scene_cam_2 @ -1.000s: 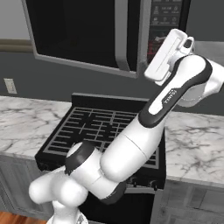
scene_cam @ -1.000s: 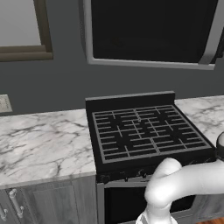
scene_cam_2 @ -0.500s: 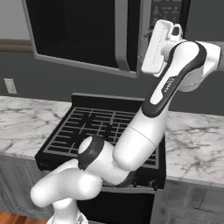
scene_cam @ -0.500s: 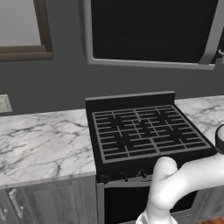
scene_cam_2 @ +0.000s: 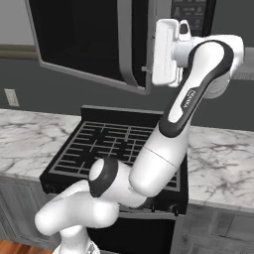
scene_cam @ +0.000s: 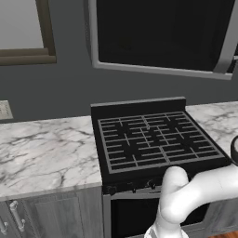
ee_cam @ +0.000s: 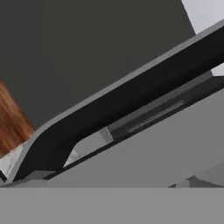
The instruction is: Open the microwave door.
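Note:
The microwave door [scene_cam: 158, 32] hangs above the stove, with black glass in a silver-grey frame. In the right base view the door [scene_cam_2: 79, 39] has its long silver bar handle [scene_cam_2: 127, 44] on its right edge. That edge seems to stand slightly out from the microwave body. My gripper [scene_cam_2: 147, 69] is raised to handle height, right beside the handle and just behind it. From this side I cannot make out how far apart the fingers are. Close up in the hand view, a dark silver-rimmed band of the door [ee_cam: 122, 103] runs diagonally.
A black gas stove [scene_cam: 153, 139] sits below, between marble counters [scene_cam: 42, 158]. The microwave's control panel [scene_cam_2: 191, 15] is right of the hand. A brown-framed window [scene_cam: 28, 53] and a wall outlet [scene_cam: 4, 110] lie to the left, above grey cabinet fronts [scene_cam: 46, 214].
The hand has swung left and closed in on the handle. The door's handle edge seems to have come out a little.

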You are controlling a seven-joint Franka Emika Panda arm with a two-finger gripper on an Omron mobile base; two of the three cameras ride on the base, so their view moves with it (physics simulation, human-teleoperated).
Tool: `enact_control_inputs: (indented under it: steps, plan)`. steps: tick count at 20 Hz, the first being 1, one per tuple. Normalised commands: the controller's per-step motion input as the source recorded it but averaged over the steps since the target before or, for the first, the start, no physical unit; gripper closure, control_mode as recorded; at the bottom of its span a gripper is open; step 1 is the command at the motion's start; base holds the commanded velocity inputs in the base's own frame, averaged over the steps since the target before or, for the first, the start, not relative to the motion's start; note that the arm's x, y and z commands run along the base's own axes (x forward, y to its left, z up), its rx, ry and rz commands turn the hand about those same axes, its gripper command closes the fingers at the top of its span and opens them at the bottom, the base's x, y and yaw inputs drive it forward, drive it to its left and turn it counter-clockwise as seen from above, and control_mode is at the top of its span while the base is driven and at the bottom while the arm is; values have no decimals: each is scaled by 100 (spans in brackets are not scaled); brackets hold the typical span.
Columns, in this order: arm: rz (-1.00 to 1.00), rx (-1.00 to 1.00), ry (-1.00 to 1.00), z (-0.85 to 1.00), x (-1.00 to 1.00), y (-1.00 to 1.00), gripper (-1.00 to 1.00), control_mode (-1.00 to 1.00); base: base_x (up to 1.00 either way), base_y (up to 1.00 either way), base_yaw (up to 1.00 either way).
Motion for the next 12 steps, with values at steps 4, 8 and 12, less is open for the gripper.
enact_control_inputs:
  steps: [4,8,12]
  plan:
    - [32,0,-2,-1,-100,76,-100,-100,0,0,0]
    - [33,0,-3,-8,-100,80,-100,-100,0,0,0]
    - [34,0,-6,-20,-100,87,-100,-100,0,0,0]
